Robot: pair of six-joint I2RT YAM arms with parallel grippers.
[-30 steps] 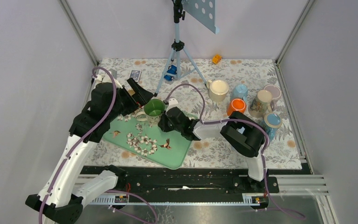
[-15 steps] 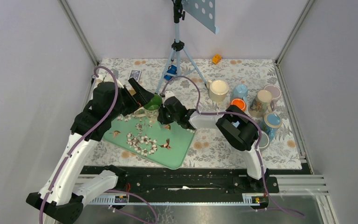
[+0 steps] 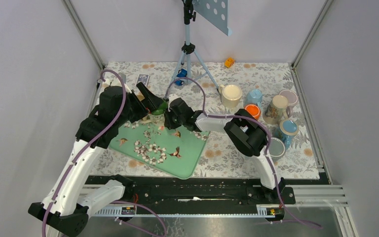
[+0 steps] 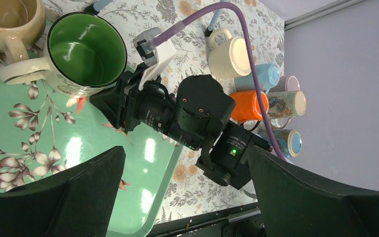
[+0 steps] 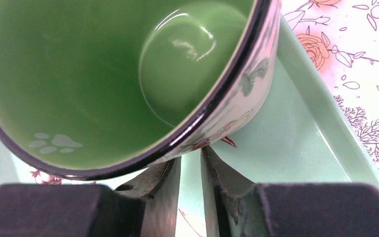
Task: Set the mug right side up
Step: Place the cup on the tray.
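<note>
Pale lilac walls [image 3: 29, 74] enclose a floral tablecloth [image 3: 261, 76] under soft, even light

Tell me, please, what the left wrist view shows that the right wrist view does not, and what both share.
Only the left wrist view: the beige mug, the right arm beside the green mug, and the mug cluster beyond. Only the right wrist view: paw prints inside the green mug, and the right fingers, narrowly parted, below its rim. Both: the green mug, mouth up, on the tray.
</note>
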